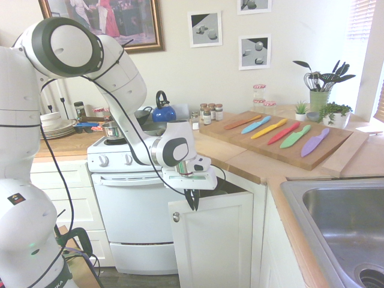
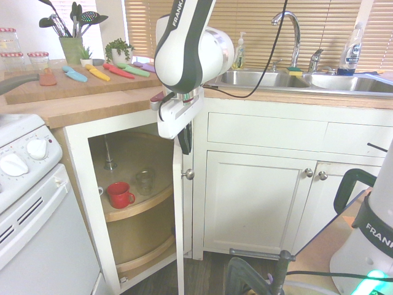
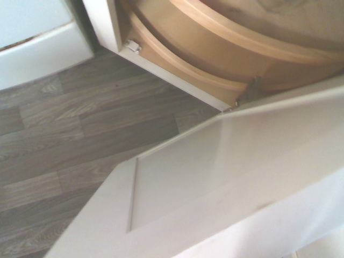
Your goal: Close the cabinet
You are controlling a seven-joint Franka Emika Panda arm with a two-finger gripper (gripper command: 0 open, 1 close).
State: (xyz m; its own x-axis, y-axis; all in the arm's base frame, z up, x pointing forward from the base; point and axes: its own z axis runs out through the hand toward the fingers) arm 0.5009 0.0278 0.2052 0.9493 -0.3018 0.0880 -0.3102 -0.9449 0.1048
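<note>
Cabinet: the white kitchen base cabinet sits under the wooden countertop, between the white stove and the sink run; its opening faces us in the second exterior view.
Door: the tall white shaker-style door stands swung out, roughly square to the cabinet front. In the second exterior view we see it almost edge-on, in the first, panel-on.
Knob: one small round silver knob sits near the door's upper corner, on the free side away from the hinge.
Gripper: the white Franka gripper hangs pointing down at the door's top edge, near the knob corner. We judge it is placed there because a push far from the hinge turns the door most easily.
Jaws: the dark jaws look pressed close together, with nothing between them; they seem to lie against or just beside the door's top edge, but we cannot tell whether they touch it.
Inside: a rounded wooden turntable shelf carries a red mug and a clear glass, both set back from the opening, so we judge they will not block the door.
Wrist view: the door panel slants over grey wood-look floor, with the curved shelf beyond.
Progress: the cabinet is not yet closed; nearly the full swing remains.
Next move: we would push the door sideways towards the frame.
Risk: jaws slipping off the narrow top edge.
</note>
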